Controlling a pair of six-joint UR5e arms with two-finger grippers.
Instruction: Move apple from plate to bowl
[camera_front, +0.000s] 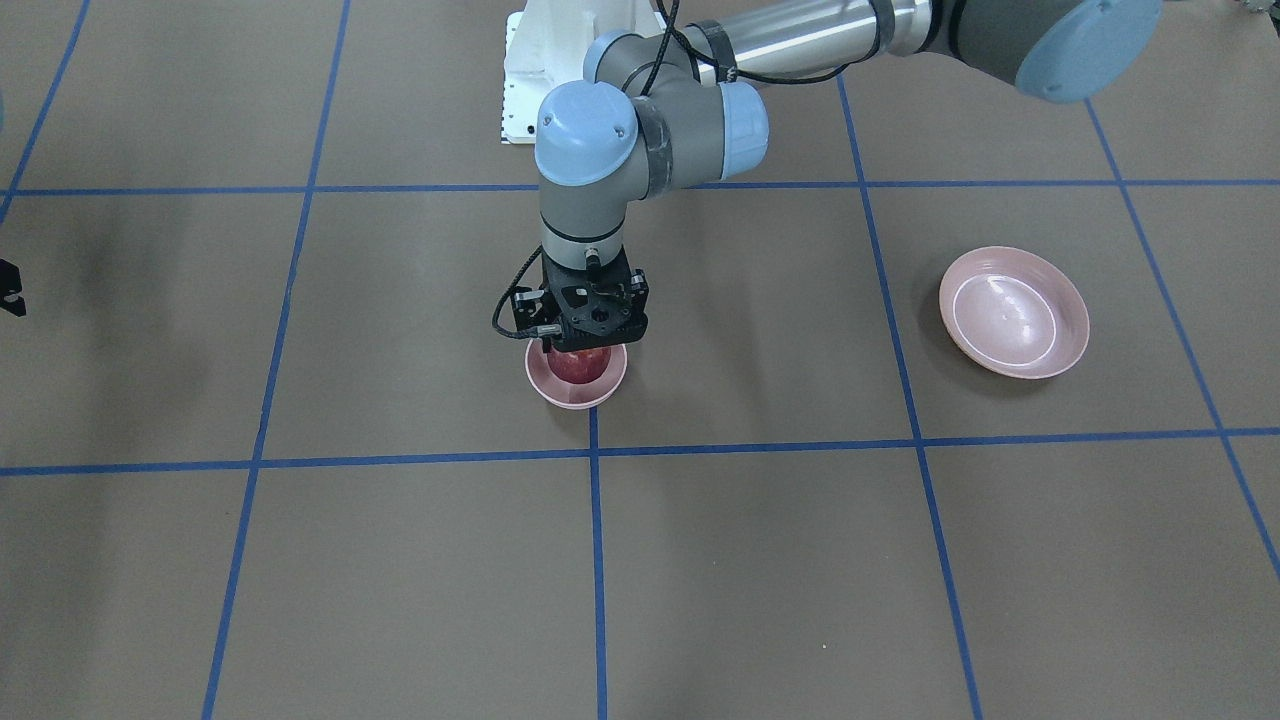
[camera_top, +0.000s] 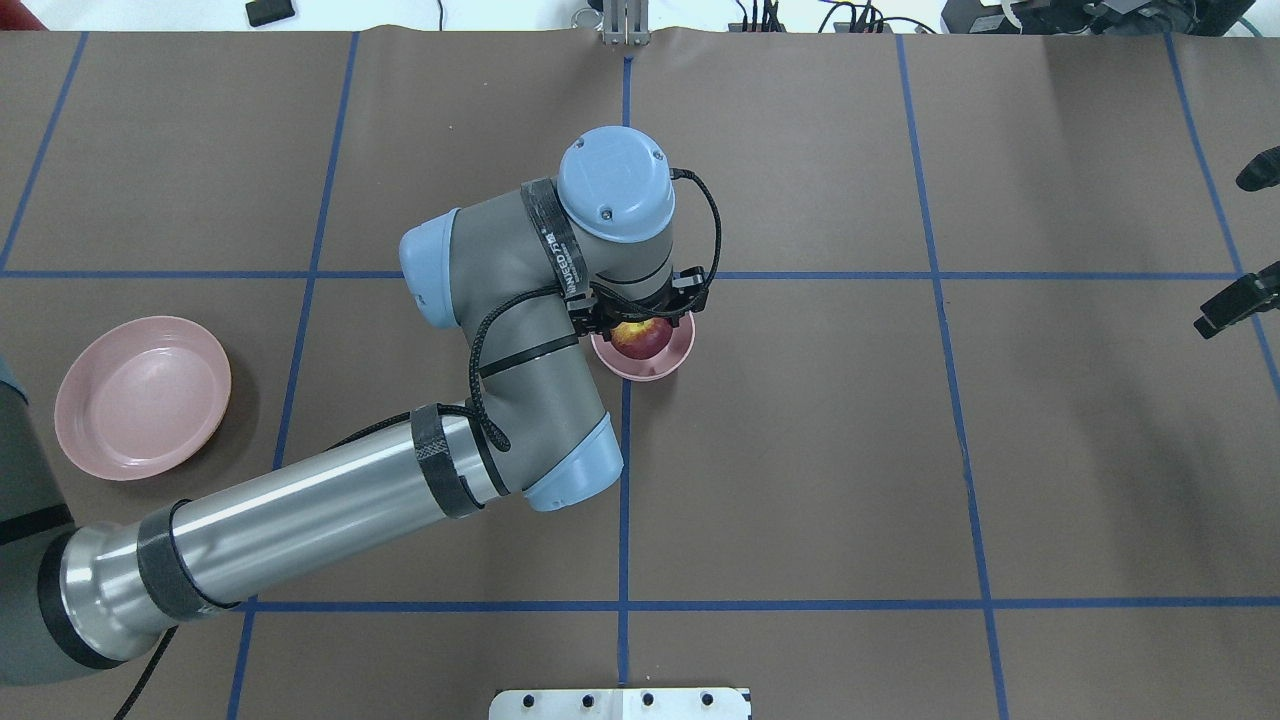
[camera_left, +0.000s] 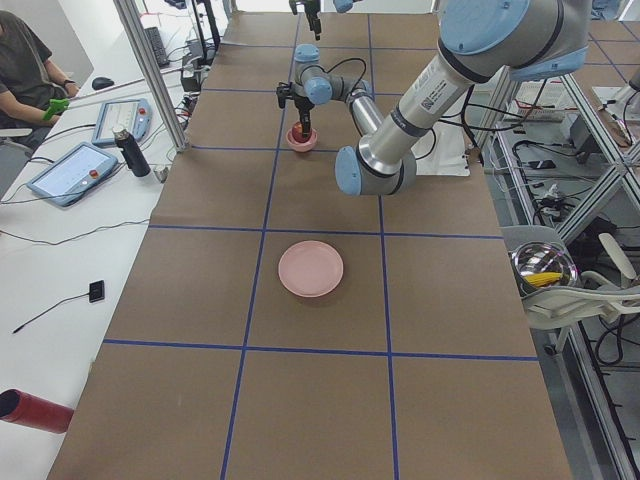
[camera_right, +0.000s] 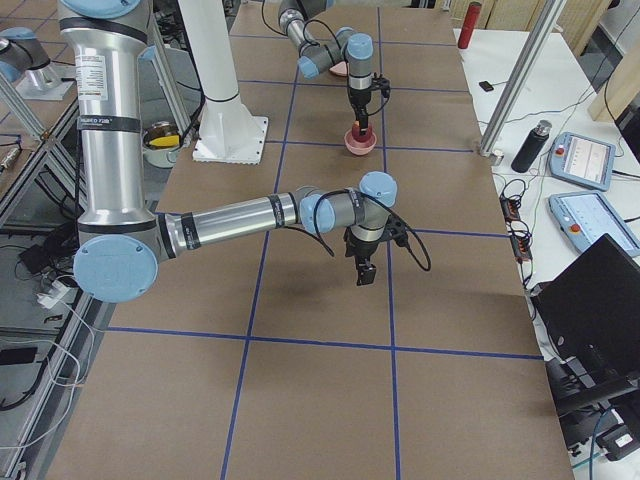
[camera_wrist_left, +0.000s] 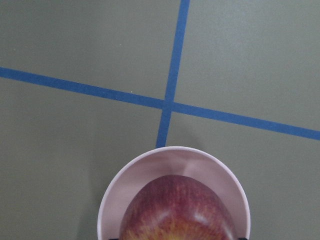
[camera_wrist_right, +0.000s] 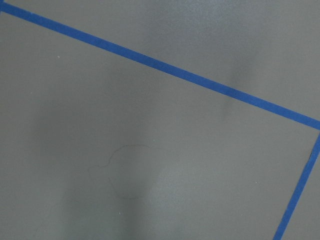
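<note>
The dark red apple (camera_front: 580, 368) sits inside the small deep pink bowl (camera_front: 575, 399) at the table's centre, next to a blue tape crossing. My left gripper (camera_front: 582, 342) points straight down onto the apple, with its fingers at the apple's sides. The fingertips are mostly hidden by the gripper body. In the left wrist view the apple (camera_wrist_left: 177, 210) fills the bowl (camera_wrist_left: 175, 150). The wide pink plate (camera_top: 142, 396) lies empty far to my left. My right gripper (camera_right: 362, 270) hangs over bare table far to my right, and it is open.
The table is brown with a blue tape grid. A white mounting plate (camera_top: 620, 703) lies at the robot's edge of the table. My left arm's elbow and forearm (camera_top: 330, 510) stretch over the table between plate and bowl. Tablets and a bottle (camera_left: 130, 150) sit on a side desk.
</note>
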